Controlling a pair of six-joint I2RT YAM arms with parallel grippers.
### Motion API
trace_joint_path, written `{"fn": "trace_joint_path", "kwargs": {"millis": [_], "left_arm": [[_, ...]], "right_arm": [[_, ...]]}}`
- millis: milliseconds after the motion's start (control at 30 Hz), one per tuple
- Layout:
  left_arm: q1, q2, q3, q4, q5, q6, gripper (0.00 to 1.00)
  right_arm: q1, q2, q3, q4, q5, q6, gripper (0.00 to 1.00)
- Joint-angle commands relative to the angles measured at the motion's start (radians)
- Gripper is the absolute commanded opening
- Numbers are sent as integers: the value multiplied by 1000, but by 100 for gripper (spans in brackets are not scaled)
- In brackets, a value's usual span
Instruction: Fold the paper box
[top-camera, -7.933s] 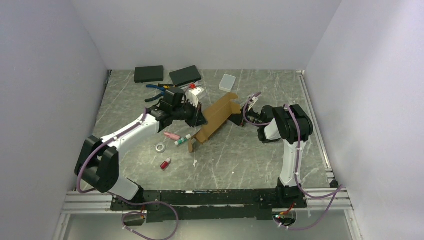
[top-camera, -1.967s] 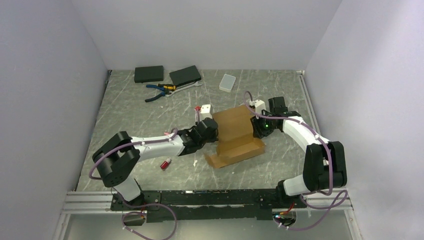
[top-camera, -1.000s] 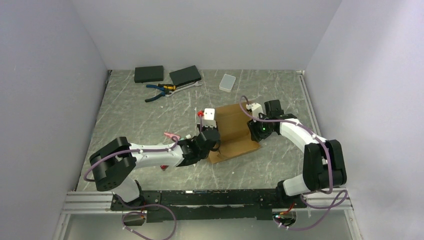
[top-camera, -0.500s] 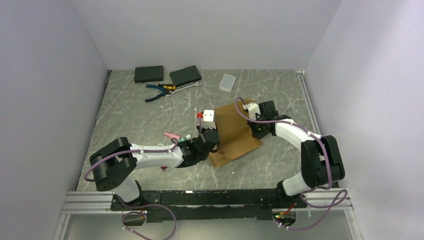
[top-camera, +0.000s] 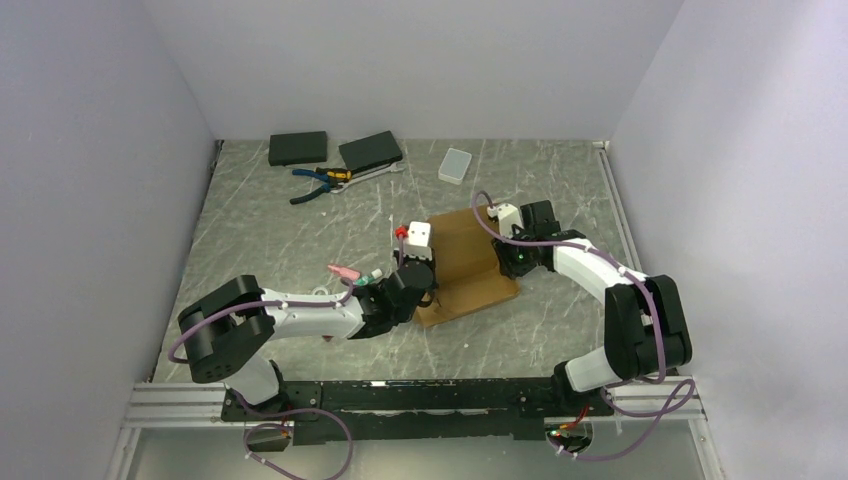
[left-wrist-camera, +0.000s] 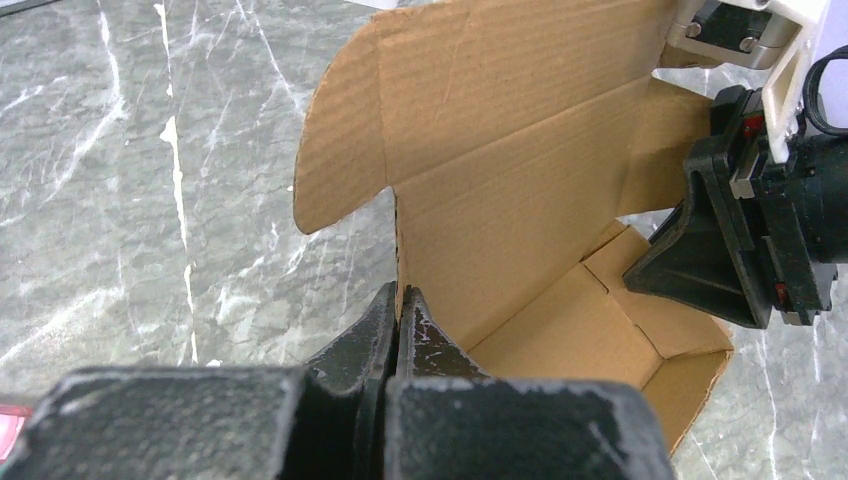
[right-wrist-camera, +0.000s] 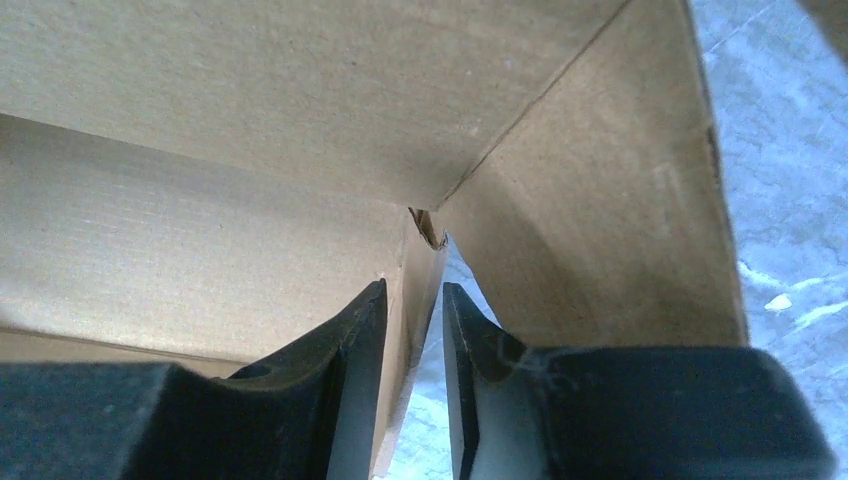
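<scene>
The paper box (top-camera: 465, 265), brown cardboard and partly folded, lies mid-table between both arms. My left gripper (top-camera: 428, 285) is at its near-left side, and its fingers (left-wrist-camera: 398, 320) are shut on the lower edge of an upright side panel (left-wrist-camera: 480, 190) with a rounded flap. My right gripper (top-camera: 507, 256) is at the box's right side. In the right wrist view its jaws (right-wrist-camera: 413, 310) stand apart around a thin flap edge (right-wrist-camera: 408, 275). The flap rests against the left finger, with a gap to the right one. The box's inner walls (right-wrist-camera: 250, 120) fill that view.
Two flat black boxes (top-camera: 298, 148) (top-camera: 370, 150), pliers (top-camera: 318, 180) and a translucent white case (top-camera: 455, 165) lie at the back of the marble table (top-camera: 260, 230). A pink item (top-camera: 343, 271) and a green marker (top-camera: 372, 275) lie beside the left forearm.
The right gripper has shifted to the right and toward the near side of the table. The left gripper keeps its hold, and the box has barely moved.
</scene>
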Motion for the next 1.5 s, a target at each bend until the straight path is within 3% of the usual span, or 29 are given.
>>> {"fn": "trace_joint_path", "kwargs": {"millis": [0,167,400,600,700,967,1133,1267,1467], "left_arm": [[-5,-17,10,74,6,60,0],[-5,-11,11,85,7,80,0],[11,-33,-45,201,39,193,0],[50,-55,-104,299,123,275,0],[68,-65,-138,355,184,321,0],[81,-81,-196,455,284,419,0],[84,-76,-210,474,308,448,0],[87,-72,-214,486,334,478,0],[89,-67,-220,512,370,557,0]], "right_arm": [[-16,-27,7,19,-45,30,28],[-34,-40,15,0,-81,22,33],[-97,-204,26,-110,-248,-144,58],[-217,-390,18,-164,-420,-257,67],[-264,-443,4,-156,-464,-278,76],[-294,-411,10,-58,-494,-208,83],[-311,-376,74,-55,-573,-286,86],[-312,-307,207,-224,-672,-506,87],[-283,-173,402,-427,-662,-611,87]]}}
